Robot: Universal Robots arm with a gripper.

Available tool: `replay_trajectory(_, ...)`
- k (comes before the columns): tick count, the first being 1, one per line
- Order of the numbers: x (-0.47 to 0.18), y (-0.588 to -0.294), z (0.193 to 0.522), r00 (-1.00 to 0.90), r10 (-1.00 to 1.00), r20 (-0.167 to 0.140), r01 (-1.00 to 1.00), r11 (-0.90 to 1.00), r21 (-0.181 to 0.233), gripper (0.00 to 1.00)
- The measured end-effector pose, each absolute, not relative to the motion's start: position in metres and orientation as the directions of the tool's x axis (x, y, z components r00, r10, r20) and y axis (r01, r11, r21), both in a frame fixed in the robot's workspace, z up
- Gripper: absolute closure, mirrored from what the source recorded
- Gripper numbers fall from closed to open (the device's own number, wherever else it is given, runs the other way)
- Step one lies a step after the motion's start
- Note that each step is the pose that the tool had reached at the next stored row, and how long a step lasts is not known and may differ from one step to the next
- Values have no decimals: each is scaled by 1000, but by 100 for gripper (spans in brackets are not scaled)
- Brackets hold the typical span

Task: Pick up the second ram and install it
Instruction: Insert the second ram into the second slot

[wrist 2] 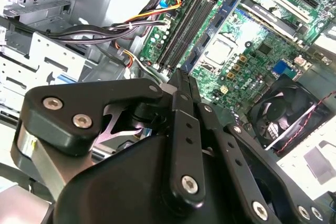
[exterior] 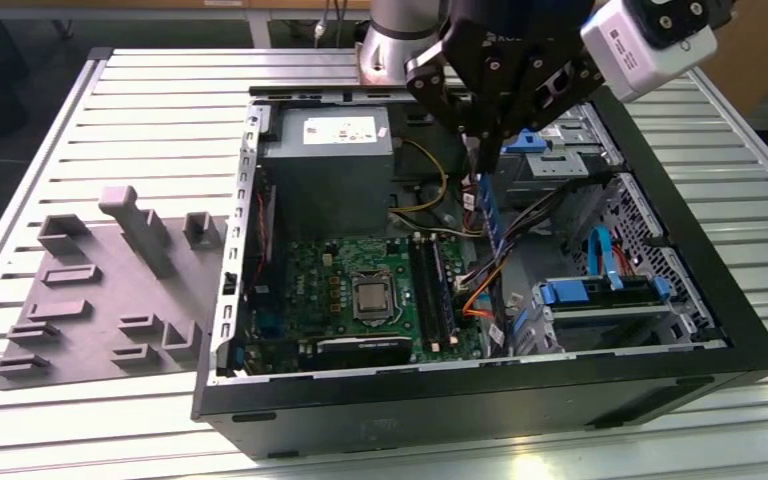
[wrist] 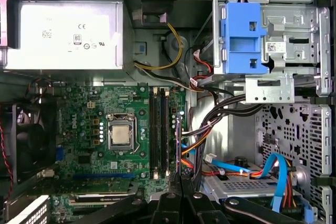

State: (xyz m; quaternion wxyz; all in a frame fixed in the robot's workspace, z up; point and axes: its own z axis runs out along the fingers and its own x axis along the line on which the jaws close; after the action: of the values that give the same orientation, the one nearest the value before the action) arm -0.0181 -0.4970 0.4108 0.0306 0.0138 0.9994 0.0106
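First wrist view: my pincer (wrist: 181,190) is pinching the second ram (wrist: 178,145) edge-on above the motherboard (wrist: 94,103) (long axis parallel to the slots (wrist: 160,129)), just beside them, cable side.

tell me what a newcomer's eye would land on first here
The open computer case sits on a slatted table, its green motherboard bare beside the grey power supply. Over it the black gripper holds the second ram, a thin blue stick, near the memory slots.
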Motion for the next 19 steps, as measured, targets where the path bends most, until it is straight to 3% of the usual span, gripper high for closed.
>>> replay_trajectory(19, -18, -497, 406, -998, 28, -61, 27, 999, 22, 88)
